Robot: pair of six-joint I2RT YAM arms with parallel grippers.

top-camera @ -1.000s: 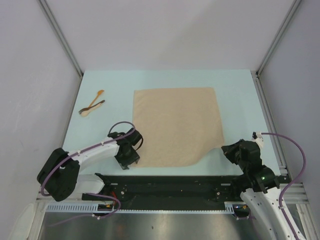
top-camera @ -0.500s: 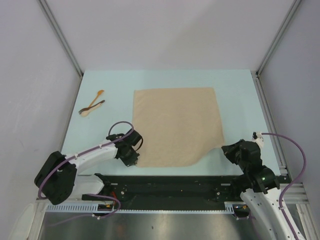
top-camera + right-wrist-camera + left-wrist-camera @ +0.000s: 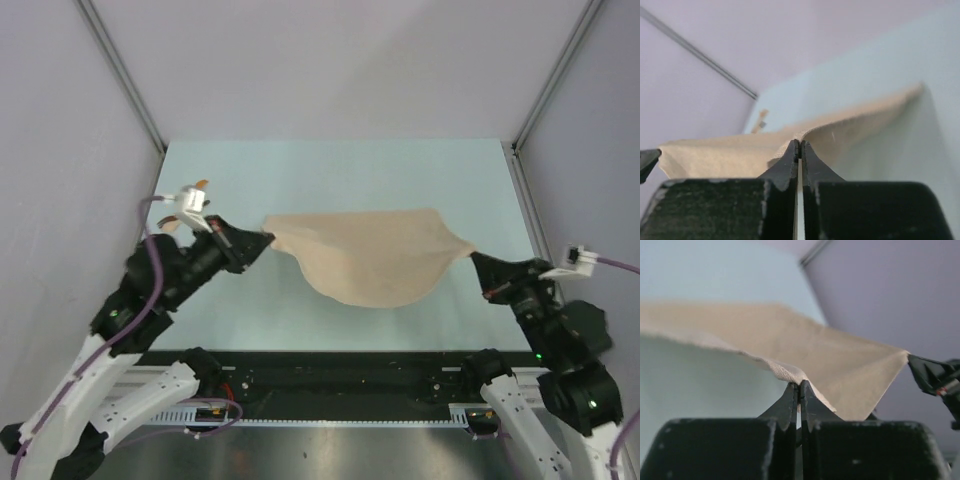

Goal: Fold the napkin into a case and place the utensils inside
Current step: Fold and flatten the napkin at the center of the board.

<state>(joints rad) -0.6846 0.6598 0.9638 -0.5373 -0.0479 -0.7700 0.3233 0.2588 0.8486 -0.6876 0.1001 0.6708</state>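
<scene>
A swing up to turn the napkin or spread it flat looks to be in hand: the left gripper (image 3: 260, 239) and right gripper (image 3: 478, 260) are each clamped tight on a corner of the napkin (image 3: 370, 262), which sags between them above the table (image 3: 330, 165). Next, both should probably carry the corners far, evenly. The utensils (image 3: 201, 185) lie far left.

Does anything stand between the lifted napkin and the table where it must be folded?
Nothing visible does. The utensils lie on the table, far left of the napkin, partly behind the left arm.
</scene>
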